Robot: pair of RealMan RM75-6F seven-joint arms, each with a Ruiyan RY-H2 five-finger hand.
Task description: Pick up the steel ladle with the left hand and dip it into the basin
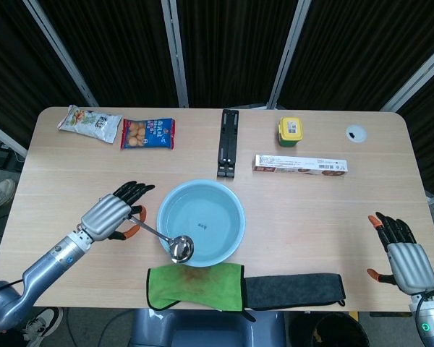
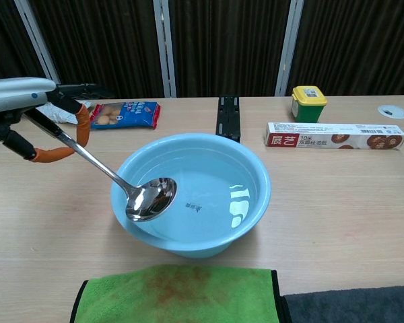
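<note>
My left hand [image 1: 113, 214] [image 2: 27, 111] grips the handle of the steel ladle [image 1: 163, 237] [image 2: 114, 177] left of the light blue basin [image 1: 224, 204] [image 2: 256, 176]. The ladle is lifted off the table and slopes down to the right. Its bowl [image 2: 149, 199] hangs over the basin's near-left rim; whether it touches the water I cannot tell. The basin holds clear water and stands mid-table. My right hand [image 1: 403, 255] is held open above the table near the front right edge, holding nothing.
A green cloth [image 1: 195, 286] and a dark grey cloth [image 1: 293, 289] lie along the front edge. At the back are two snack bags [image 1: 90, 123] [image 1: 147, 134], a black stand [image 1: 228, 142], a yellow-lidded jar [image 1: 291, 131], a long foil box [image 1: 300, 165] and a round white cap [image 1: 356, 133].
</note>
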